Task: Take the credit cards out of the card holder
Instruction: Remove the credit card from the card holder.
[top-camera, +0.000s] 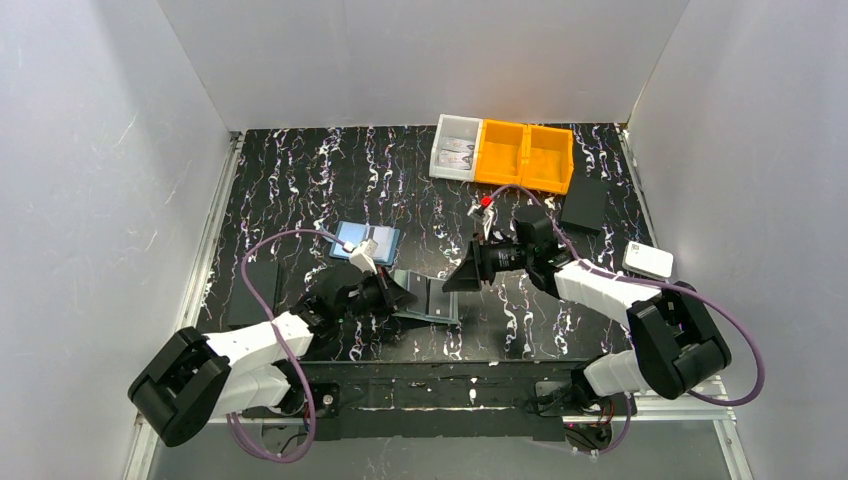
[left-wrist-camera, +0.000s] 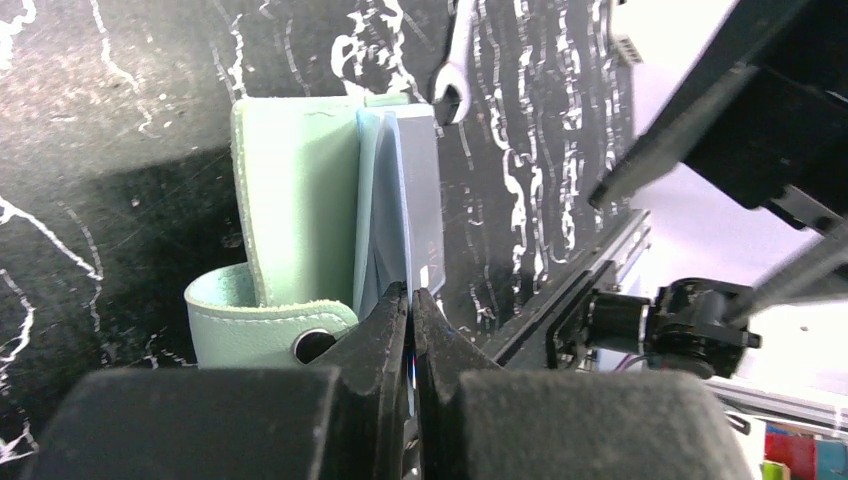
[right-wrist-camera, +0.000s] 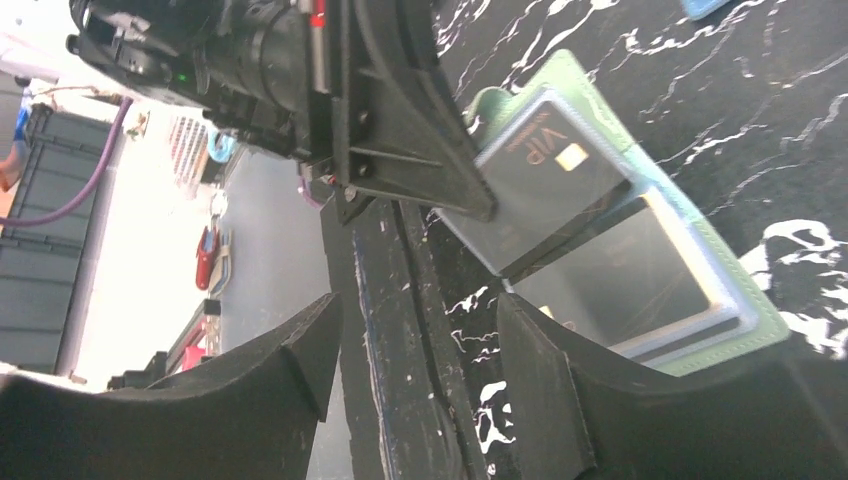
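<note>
Spread wide and empty at the right gripper (right-wrist-camera: 415, 320), just short of the card holder (top-camera: 430, 300) lying open ahead of its fingertips. Pinched together at the left gripper (left-wrist-camera: 411, 305), seemingly on the holder's clear sleeve page right at its tips. Probably soft, light holder: pin down. Stiff, slick card: take by exposed edge.
</note>
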